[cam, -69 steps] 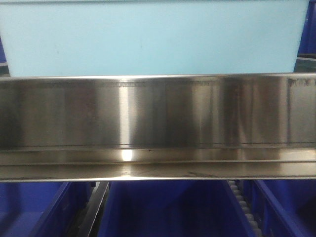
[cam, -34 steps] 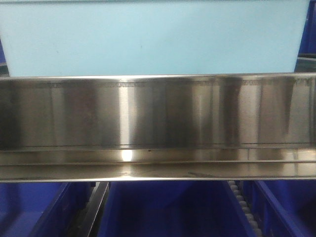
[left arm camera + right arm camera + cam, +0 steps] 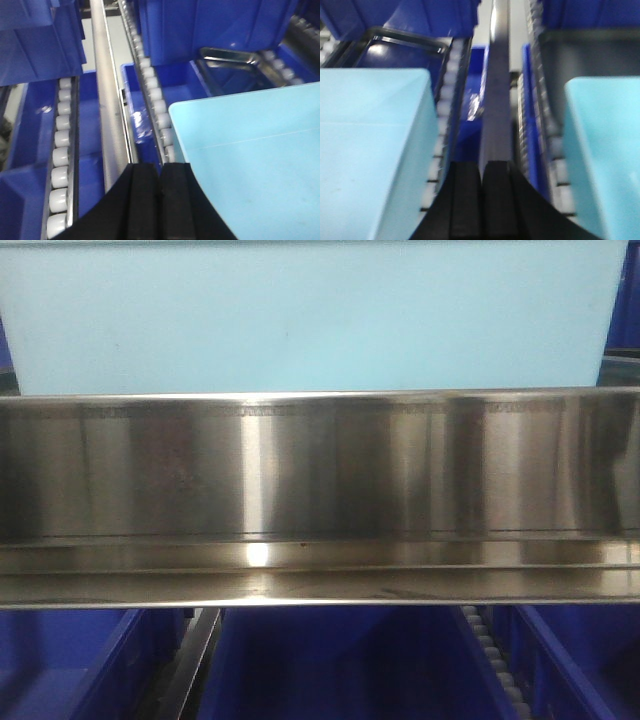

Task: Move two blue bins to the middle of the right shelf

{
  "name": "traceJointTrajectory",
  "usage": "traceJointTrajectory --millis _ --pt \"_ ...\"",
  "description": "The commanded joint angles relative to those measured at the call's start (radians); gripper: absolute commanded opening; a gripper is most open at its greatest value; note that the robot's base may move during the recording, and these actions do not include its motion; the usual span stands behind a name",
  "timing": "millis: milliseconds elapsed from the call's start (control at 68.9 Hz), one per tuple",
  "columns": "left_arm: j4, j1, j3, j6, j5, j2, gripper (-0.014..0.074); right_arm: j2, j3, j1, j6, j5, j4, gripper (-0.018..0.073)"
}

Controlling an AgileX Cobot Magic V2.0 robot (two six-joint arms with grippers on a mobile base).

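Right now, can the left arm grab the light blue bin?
Probably not yet: the left gripper is shut and sits beside the pale blue bin, not around its rim. Nothing seems to block it.

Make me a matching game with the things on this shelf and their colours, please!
Things:
1. big bin above the rail
2. front rail
3. rollers
4. left gripper

Colours:
A. black
B. shiny silver
C. white
D. pale sky blue

Pairs: 1-D, 2-B, 3-C, 4-A
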Motion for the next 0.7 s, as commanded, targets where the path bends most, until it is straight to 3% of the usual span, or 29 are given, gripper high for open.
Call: traceJointTrajectory --millis 0,102,232,377,537,609,682 --pt "0.17 -0.074 -0.06 -0.168 0.068 0.059 -0.0111 0.06 -0.067 0.044 0.104 0.057 -0.077 -0.0159" --pt "0.262 -0.135 -0.113 -0.288 0.144 0.117 -0.0111 0.133 -0.153 0.111 0.196 0.15 -0.165 -0.0159" --pt "0.23 -0.157 -0.147 -0.359 0.211 0.168 -0.0111 0.229 -0.281 0.206 0.289 0.299 -0.29 -0.0159" --pt "0.17 -0.157 -0.148 -0.359 0.222 0.194 -0.0111 0.307 -0.371 0.262 0.292 0.369 -0.28 -0.0159" --pt "0.165 -0.157 -0.148 -0.356 0.223 0.216 -0.0101 0.356 -0.416 0.282 0.292 0.385 -0.219 -0.0159" --pt "0.161 -0.157 -0.148 -0.353 0.228 0.22 -0.0043 0.372 -0.416 0.287 0.292 0.387 -0.219 -0.0159" --pt "0.151 -0.157 -0.148 -0.353 0.234 0.224 0.0079 0.384 -0.416 0.287 0.292 0.398 -0.219 -0.0128"
